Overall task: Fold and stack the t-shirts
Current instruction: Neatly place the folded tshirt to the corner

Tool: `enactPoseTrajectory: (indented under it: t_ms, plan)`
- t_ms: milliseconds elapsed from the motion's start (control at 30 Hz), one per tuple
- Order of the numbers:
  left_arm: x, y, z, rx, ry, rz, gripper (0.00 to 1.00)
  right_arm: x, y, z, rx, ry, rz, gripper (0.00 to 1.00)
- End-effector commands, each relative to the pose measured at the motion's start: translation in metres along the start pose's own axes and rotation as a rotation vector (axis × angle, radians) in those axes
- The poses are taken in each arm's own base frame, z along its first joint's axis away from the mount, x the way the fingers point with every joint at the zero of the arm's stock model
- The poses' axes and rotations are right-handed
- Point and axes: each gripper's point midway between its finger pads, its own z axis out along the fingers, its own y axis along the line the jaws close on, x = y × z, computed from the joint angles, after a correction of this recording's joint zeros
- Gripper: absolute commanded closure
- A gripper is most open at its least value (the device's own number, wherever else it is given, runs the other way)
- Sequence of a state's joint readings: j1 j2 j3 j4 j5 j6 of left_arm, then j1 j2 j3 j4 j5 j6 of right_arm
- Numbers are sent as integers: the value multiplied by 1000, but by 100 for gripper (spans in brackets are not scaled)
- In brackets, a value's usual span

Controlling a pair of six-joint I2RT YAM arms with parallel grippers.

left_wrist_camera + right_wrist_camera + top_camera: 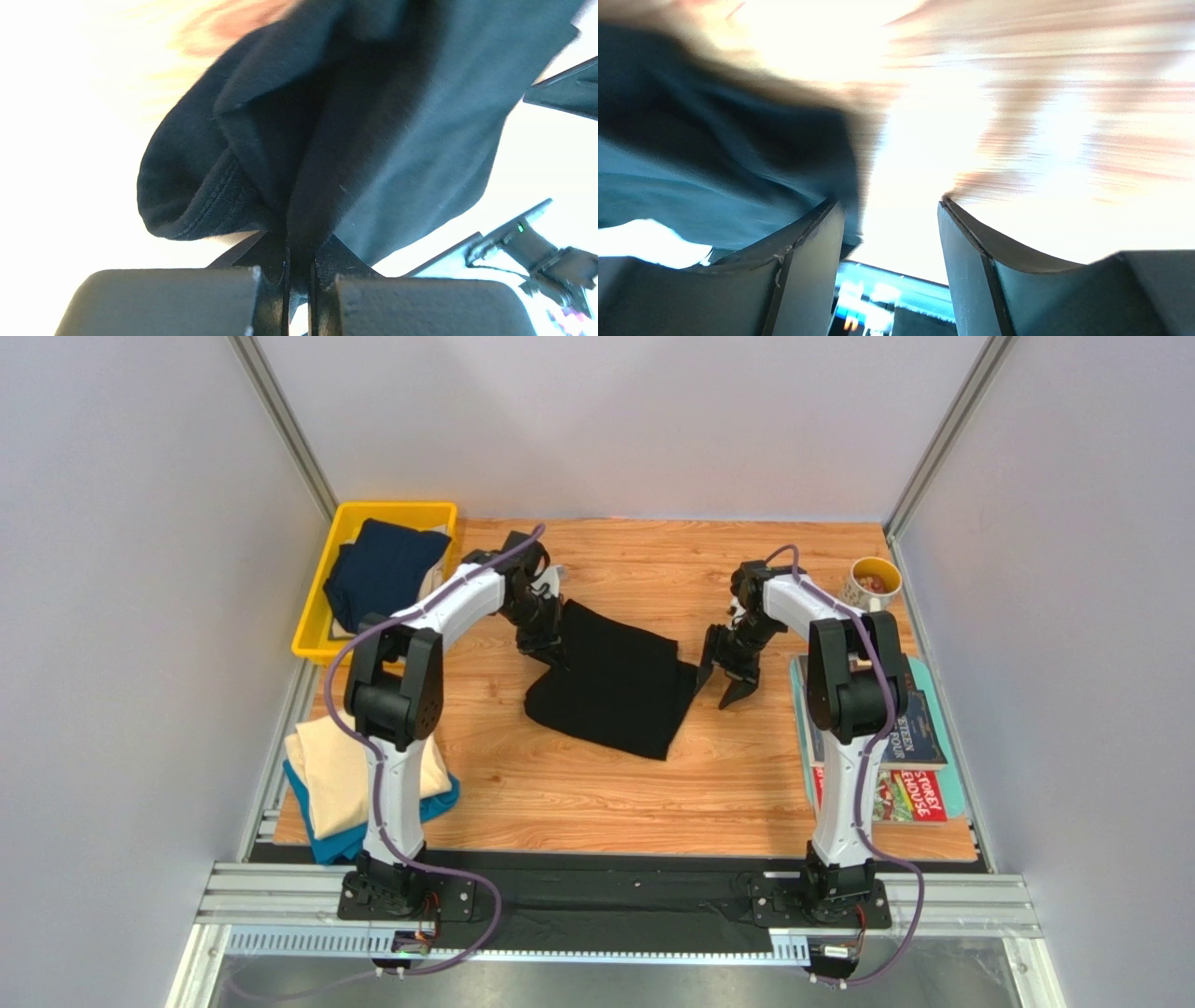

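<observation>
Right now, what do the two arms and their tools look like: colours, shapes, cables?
The left arm and right arm match: white tube-like links joined by bulky black joints, each on a black base plate. A thin mauve-grey cable loops loosely along each arm. The left tool and right tool are all black, with two matte fingers that narrow toward the tips. No readable markings show.

Left arm [399,805]: white shells here, with chunky black joint housings.
Right arm [839,798]: same build, white links and a big black elbow block.
Cables [331,703]: grey-purple, looping out at nine o'clock of the left arm and three o'clock of the right.
Base plates [417,899]: flat and black, at six o'clock in the top view.
Left gripper [300,294]: matte black, with grainy, blocky fingers.
Right gripper [891,269]: black, with smooth curved fingers and crisp edges.
</observation>
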State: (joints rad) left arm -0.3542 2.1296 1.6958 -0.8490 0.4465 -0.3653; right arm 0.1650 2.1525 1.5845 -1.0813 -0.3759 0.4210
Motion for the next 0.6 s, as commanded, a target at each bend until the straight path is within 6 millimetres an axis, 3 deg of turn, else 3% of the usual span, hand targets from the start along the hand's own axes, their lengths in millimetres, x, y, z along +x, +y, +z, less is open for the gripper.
enactPoseTrajectory:
  t_ms: [0,333,567]
  plan:
    - [-15,4,-72,-110,-168,-18,100,-17,-22,-16,113,-119,0,42]
    - [24,32,-131,-246,-224,-128,100,-18,-14,-19,84,-113,8,43]
    - [79,57,-160,-365,-163,-221,100,-20,-5,-23,48,-101,2,44]
